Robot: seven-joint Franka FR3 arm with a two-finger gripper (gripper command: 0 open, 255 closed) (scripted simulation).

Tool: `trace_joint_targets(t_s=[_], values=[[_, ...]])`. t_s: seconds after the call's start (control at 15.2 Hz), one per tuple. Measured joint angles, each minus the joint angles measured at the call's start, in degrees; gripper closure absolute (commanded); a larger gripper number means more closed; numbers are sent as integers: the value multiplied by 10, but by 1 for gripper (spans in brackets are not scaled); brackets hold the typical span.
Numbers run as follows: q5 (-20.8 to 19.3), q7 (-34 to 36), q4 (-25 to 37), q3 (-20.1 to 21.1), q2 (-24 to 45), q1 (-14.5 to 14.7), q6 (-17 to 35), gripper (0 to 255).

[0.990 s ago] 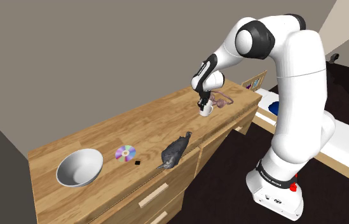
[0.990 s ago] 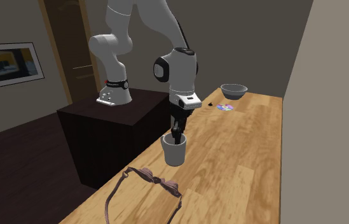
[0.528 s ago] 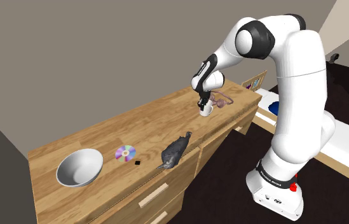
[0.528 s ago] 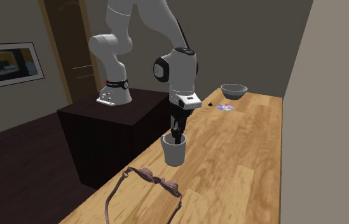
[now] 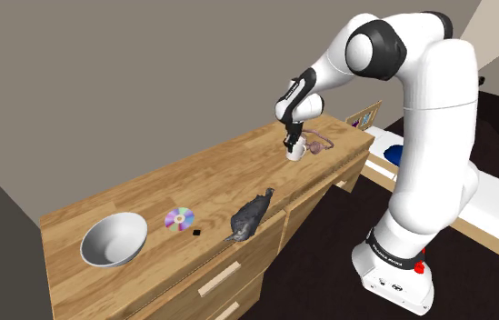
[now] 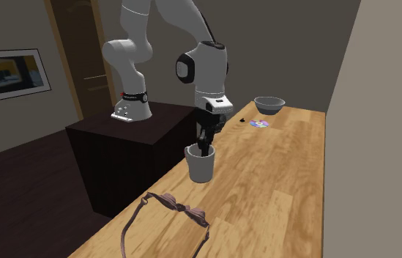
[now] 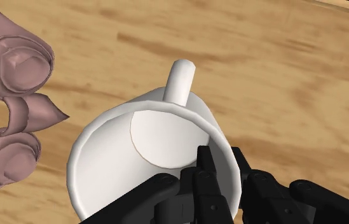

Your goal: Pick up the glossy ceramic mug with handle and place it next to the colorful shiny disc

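Note:
A plain white mug (image 7: 154, 146) with a handle (image 7: 180, 79) hangs just above the wooden top. My gripper (image 7: 227, 182) is shut on its rim, one finger inside and one outside the wall. In the shoulder view the mug (image 5: 295, 153) and gripper (image 5: 292, 145) sit near the dresser's right end. The second exterior view has the mug (image 6: 200, 164) under the gripper (image 6: 205, 149). The rainbow disc (image 5: 180, 217) lies flat far toward the shoulder view's left, and the same disc (image 6: 260, 124) lies far down the top in the second exterior view.
Pink glasses (image 7: 14, 95) lie close beside the mug. A grey bowl (image 5: 111, 239) stands past the disc near the dresser's end. A dark grey lump (image 5: 250, 216) and a small black bit (image 5: 198, 233) lie near the front edge. A wall runs along the dresser's back.
The arm has risen and carried the mug a little way up off the wooden top. The fingers stay clamped on the rim.

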Motion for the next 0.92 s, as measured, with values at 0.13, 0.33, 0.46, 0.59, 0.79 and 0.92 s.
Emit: trace_joint_targets(t_s=[0.13, 0.33, 0.46, 0.59, 0.79, 0.92], values=[[-6, 2, 0, -4, -15, 3, -15, 255], [-12, 7, 0, -9, -32, 7, -31, 255], [-17, 9, 2, -12, -42, 8, -43, 255], [-21, 12, 4, -15, -53, 11, -56, 255], [-30, 16, 4, -19, -73, 14, -75, 255], [-34, 19, 7, -21, -84, 16, -89, 255]])
